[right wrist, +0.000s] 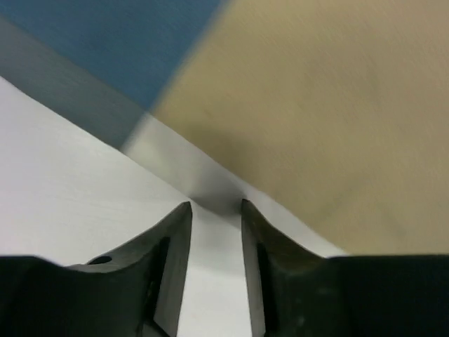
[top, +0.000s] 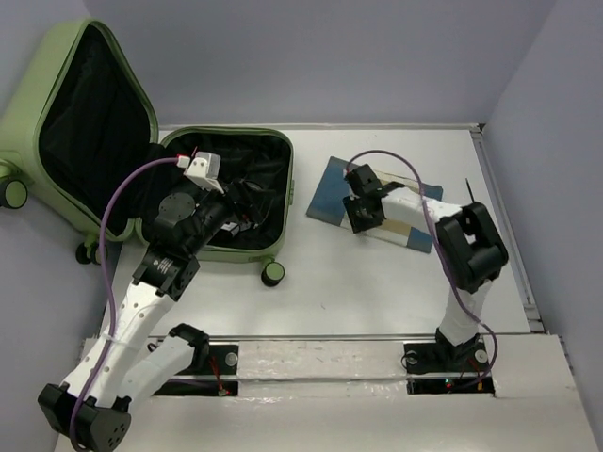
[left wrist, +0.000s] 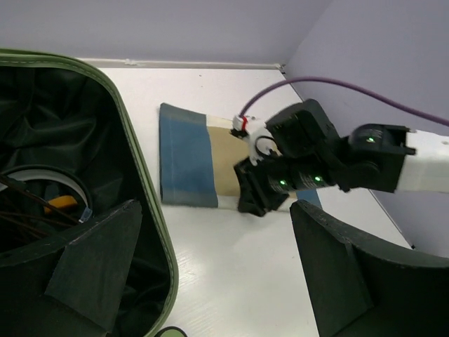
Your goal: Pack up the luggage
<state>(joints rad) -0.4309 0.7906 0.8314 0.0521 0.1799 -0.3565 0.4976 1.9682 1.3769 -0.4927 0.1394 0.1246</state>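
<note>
Open luggage [top: 28, 113] on a white counter [top: 377, 282], with two robot arms reaching in from six o'clock.

At nine o'clock one pale green case lies open, its lid propped up toward ten o'clock, with three casters [top: 273, 273] showing. The shell probably handles stiff, smooth and bulky, and may roll; the lid's rim looks the best hold. The left hand [left wrist: 214, 210] hovers over the black-lined base, fingers spread wide, holding nothing. At two o'clock one flat blue-and-tan item [top: 325, 193] lies outside the case. The right hand [right wrist: 215, 205] sits at its edge, fingers nearly together; whether they pinch it cannot be told.
</note>
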